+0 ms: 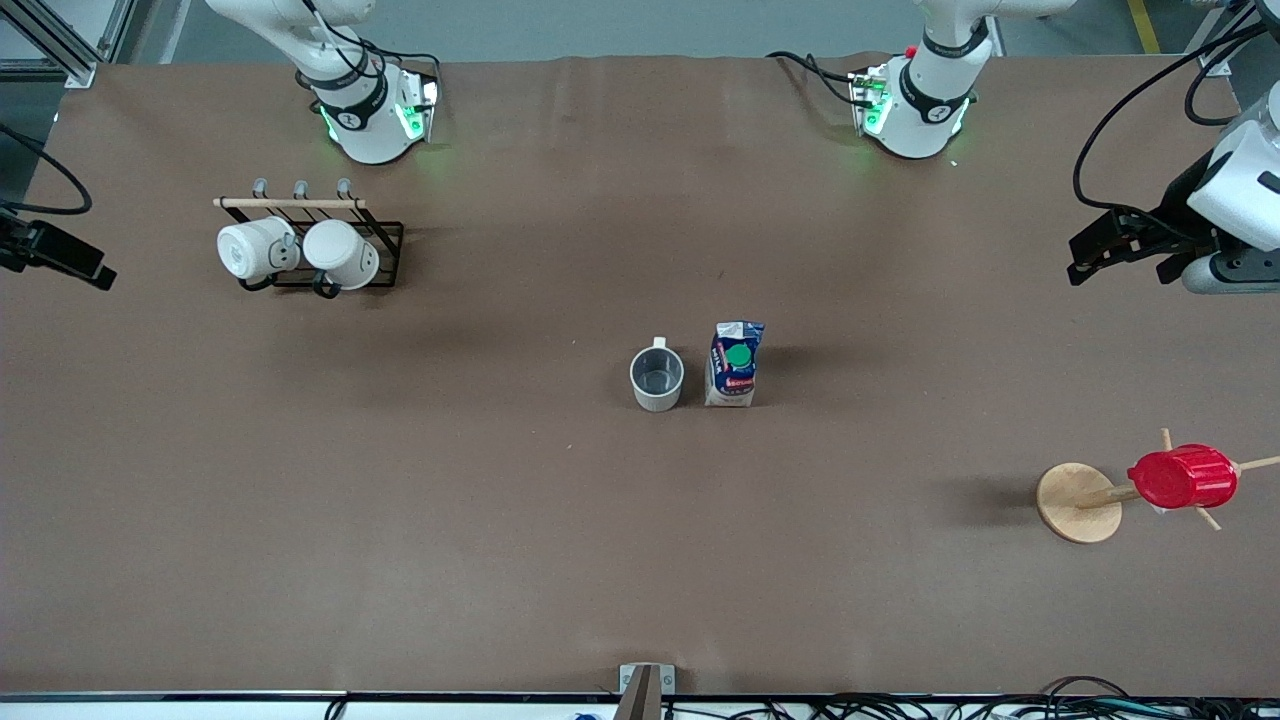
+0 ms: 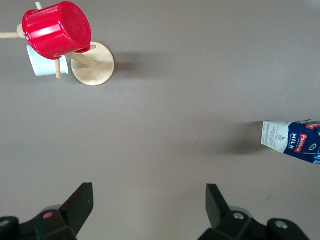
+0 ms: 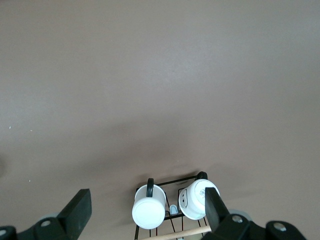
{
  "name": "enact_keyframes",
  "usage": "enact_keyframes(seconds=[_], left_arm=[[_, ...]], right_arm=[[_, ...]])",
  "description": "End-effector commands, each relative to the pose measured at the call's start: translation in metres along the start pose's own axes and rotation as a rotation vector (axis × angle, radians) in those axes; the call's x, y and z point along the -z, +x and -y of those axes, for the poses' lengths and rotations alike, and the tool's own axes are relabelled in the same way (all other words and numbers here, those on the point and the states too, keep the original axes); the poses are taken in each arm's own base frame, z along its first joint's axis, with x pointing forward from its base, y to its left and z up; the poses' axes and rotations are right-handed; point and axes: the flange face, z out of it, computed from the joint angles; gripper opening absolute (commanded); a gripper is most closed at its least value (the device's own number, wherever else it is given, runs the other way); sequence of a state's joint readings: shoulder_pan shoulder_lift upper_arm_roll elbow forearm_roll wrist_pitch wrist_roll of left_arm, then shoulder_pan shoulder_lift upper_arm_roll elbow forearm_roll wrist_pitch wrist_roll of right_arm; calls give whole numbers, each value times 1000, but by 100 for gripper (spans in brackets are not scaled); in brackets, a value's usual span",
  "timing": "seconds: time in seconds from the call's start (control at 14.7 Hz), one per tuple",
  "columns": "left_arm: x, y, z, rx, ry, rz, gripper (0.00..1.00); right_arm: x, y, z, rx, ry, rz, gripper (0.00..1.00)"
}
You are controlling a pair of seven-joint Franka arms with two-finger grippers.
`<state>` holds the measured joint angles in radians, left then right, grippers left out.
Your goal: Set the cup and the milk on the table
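Observation:
The cup (image 1: 657,378) stands upright on the table (image 1: 500,500) near its middle, grey inside showing, handle toward the robots' bases. The milk (image 1: 735,362) stands upright right beside it, toward the left arm's end, green cap showing; it also shows at the edge of the left wrist view (image 2: 295,142). My left gripper (image 1: 1115,262) is open and empty, up in the air over the left arm's end of the table (image 2: 149,200). My right gripper (image 1: 60,255) is open and empty, high over the right arm's end, partly out of the front view (image 3: 146,207).
A black wire rack (image 1: 385,250) with two white mugs (image 3: 148,212) stands near the right arm's base. A wooden peg stand (image 1: 1078,502) holds a red ribbed cup (image 1: 1180,478) at the left arm's end; a pale mug (image 2: 40,62) hangs under it.

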<state>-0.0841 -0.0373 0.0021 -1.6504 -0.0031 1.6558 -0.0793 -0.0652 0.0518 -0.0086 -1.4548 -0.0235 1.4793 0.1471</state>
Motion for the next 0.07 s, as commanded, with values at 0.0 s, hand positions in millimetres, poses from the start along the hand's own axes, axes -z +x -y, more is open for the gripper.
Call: enact_keyframes(seconds=[0.0], left_arm=[[4, -5, 1, 10, 1, 1, 99]], right_arm=[[2, -5, -3, 6, 14, -7, 100]])
